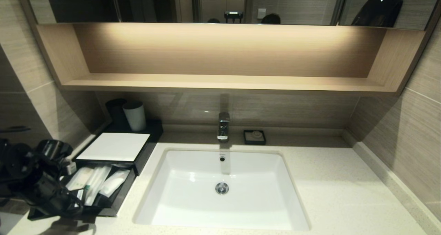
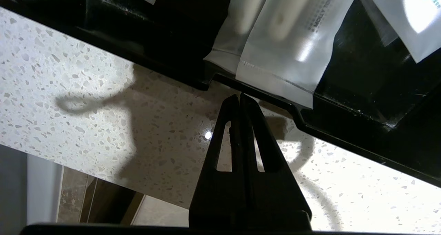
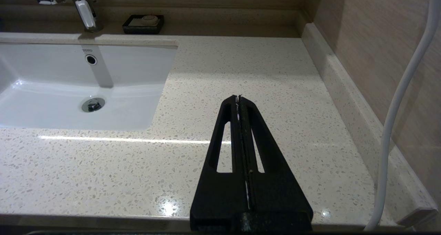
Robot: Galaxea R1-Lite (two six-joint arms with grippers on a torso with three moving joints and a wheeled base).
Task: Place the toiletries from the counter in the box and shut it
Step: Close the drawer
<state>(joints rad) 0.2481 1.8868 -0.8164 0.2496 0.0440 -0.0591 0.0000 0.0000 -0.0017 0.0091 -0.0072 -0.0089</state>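
Low black rectangular box (image 1: 144, 149) with flat white top panel sits left of the white sunken sink (image 1: 220, 190) on the cream speckled stone counter (image 1: 330, 186), drawer pulled out. Two slim clear-wrapped stick packets (image 1: 95, 183) lie inside the drawer, ends overhanging its front lip. Left gripper (image 2: 240, 96) fingers pressed together, empty, tips at the drawer's front edge. Right gripper (image 3: 238, 98) also closed, empty, above bare counter right of the sink.

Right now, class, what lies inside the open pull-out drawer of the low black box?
The drawer holds slim clear-wrapped packets and short white sachets. The shut left gripper waits at its front. Its left end is hidden.
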